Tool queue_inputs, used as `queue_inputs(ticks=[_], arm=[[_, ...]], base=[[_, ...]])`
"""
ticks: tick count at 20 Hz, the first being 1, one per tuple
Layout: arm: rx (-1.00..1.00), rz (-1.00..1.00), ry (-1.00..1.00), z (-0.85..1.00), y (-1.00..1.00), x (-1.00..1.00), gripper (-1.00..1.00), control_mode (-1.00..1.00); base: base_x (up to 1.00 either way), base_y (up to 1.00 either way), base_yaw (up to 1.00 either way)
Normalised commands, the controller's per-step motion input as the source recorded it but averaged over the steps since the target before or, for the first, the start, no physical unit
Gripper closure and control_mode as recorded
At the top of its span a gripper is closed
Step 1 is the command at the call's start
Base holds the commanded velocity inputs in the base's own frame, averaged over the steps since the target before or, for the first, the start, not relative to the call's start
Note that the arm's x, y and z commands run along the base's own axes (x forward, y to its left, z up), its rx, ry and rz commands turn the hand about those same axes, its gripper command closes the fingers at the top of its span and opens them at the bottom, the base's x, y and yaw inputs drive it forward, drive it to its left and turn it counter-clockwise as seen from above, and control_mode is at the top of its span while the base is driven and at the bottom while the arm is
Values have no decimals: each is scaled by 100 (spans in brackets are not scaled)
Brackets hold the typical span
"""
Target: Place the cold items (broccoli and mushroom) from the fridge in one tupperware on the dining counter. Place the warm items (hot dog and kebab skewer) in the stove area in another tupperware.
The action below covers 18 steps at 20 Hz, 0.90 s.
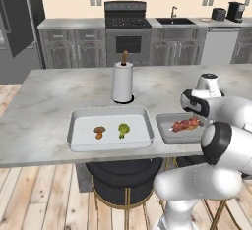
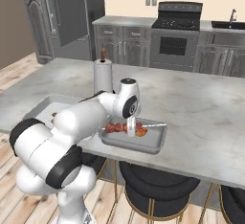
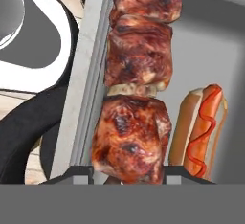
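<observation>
Glossy charred meat chunks of the kebab skewer sit clamped in the gripper; at three o'clock, a ketchup-striped hot dog in the grey tray.

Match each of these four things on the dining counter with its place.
Things:
1. broccoli
2. kebab
3. paper towel roll
4. hot dog

Places:
A. upright on the bare counter behind the containers
B. between the jaws, over the small container
C. in the large container, beside the mushroom
D. lying in the small container, next to the meat

Pairs: 1-C, 2-B, 3-A, 4-D
</observation>
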Motion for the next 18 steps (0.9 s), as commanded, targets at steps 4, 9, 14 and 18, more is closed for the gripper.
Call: queue_inputs(ticks=[4, 9, 14, 18], arm=[[0, 0, 0, -21, -8, 41, 100, -100], [0, 0, 0, -26, -10, 29, 100, -100], [0, 0, 0, -29, -6, 24, 100, -100], [0, 0, 0, -28, 0, 13, 100, -100]], base=[[0, 0, 0], [0, 0, 0], [0, 0, 0], [0, 0, 0]])
